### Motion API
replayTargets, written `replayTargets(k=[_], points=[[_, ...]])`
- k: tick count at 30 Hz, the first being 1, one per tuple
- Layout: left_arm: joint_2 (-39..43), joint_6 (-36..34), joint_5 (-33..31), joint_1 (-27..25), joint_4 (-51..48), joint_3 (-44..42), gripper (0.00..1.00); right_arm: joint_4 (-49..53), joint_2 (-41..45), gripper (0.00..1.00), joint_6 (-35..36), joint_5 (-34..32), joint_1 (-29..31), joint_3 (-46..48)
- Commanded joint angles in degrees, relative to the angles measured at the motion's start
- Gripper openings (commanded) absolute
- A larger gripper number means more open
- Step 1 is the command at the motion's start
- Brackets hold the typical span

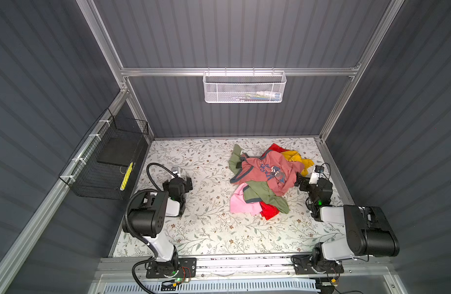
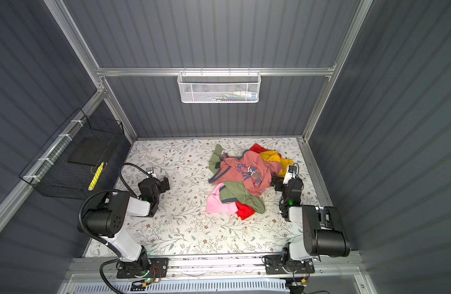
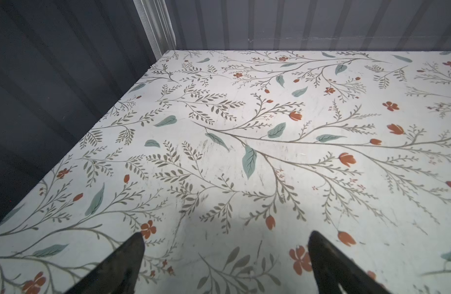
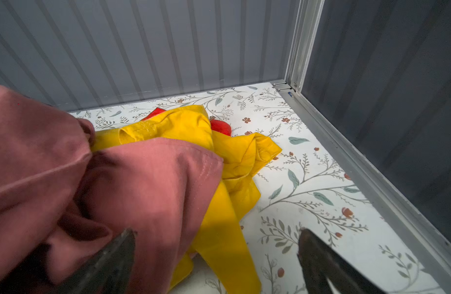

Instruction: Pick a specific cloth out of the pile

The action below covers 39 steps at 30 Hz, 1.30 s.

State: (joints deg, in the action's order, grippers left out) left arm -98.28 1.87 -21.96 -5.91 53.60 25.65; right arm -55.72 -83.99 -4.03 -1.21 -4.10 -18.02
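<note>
The red cloth [image 1: 269, 214] looks thin, soft and light. It will flop, and it may slip. Most of it hides under the pile [image 1: 267, 170]. One corner pokes out on the side near the robot, by the green shirt [image 1: 262, 192] — that loose corner looks best to pinch. The left gripper [image 3: 225, 236] sits over the bare table [image 3: 244, 114], jaws spread wide, empty. The right gripper [image 4: 218, 231] is beside the coral shirt [image 4: 143, 183] — jaws wide too, holding nothing.
</note>
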Motion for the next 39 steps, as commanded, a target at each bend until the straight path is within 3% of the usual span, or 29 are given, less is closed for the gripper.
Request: replayTargets(k=[1, 23, 25, 27, 28, 30, 34, 39], points=[[-0.2, -0.6, -1.4, -0.2, 1.2, 0.2, 1.0, -0.9, 0.5, 0.99, -0.1, 0.8, -0.2, -0.2], [-0.1, -0.5, -1.0, -0.2, 0.6, 0.5, 1.0, -0.9, 0.6, 0.99, -0.2, 0.9, -0.2, -0.2], [0.7, -0.8, -2.5, -0.2, 0.4, 0.9, 1.0, -0.4, 1.5, 0.99, -1.3, -1.6, -0.3, -0.1], [4.7, -0.4, -2.8, -0.3, -12.1, 5.5, 1.0, 5.8, 5.7, 0.99, -2.2, -3.1, -0.4, -1.6], [7.4, 2.9, -3.4, -0.4, -26.0, 11.0, 1.0, 12.4, 8.5, 0.99, -3.2, -2.9, -0.8, -3.7], [9.7, 8.7, -5.2, -0.2, -42.5, 18.8, 1.0, 30.6, 12.9, 0.99, -9.0, 0.1, -2.8, -9.8], [17.6, 12.1, 1.0, -2.0, -40.6, 17.0, 1.0, 47.5, 18.5, 0.99, -17.5, 7.0, -4.5, -14.3], [21.8, 16.9, 5.3, -4.6, -41.8, 16.2, 1.0, 55.2, 28.1, 0.99, -26.9, 14.6, -4.5, -11.5]])
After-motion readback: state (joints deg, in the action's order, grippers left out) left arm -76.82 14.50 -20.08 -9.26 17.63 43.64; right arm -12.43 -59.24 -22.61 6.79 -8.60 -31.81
